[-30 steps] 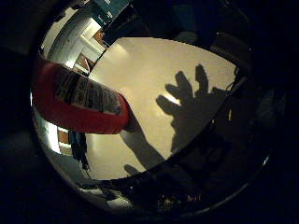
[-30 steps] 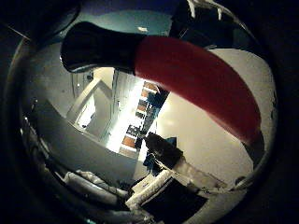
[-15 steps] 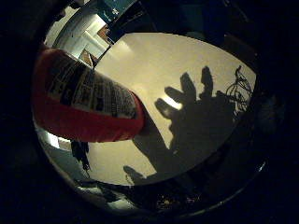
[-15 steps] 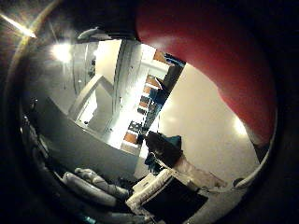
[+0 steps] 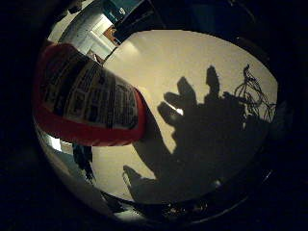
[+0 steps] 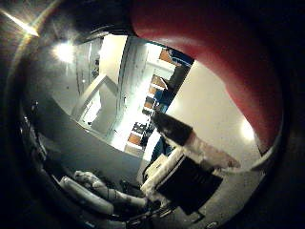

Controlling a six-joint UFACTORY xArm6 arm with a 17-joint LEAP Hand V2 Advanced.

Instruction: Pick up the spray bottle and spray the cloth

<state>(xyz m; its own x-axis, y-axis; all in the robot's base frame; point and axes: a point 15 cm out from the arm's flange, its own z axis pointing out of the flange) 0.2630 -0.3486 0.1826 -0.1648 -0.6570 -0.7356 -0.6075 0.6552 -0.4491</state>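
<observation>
The red spray bottle [image 5: 87, 96], with a printed label, stands on the white table [image 5: 192, 63] and fills a large part of the little finger side palm view, so it is close to the palm. In the thumb side palm view its red body [image 6: 214, 52] arches across the picture over the table [image 6: 205, 110]. White and black parts of my hand [image 6: 186, 172] reach in below it. I see no cloth in either view.
My hand's dark shadow [image 5: 197, 115] falls on the table beside the bottle. Past the table's edge lies a room with a lit doorway [image 5: 96, 38], walls and shelves [image 6: 143, 105].
The bottle has grown in both views, so the palm has come closer to it. Its dark spray head has moved up to the top edge of the thumb side view. The hand's shadow has spread.
</observation>
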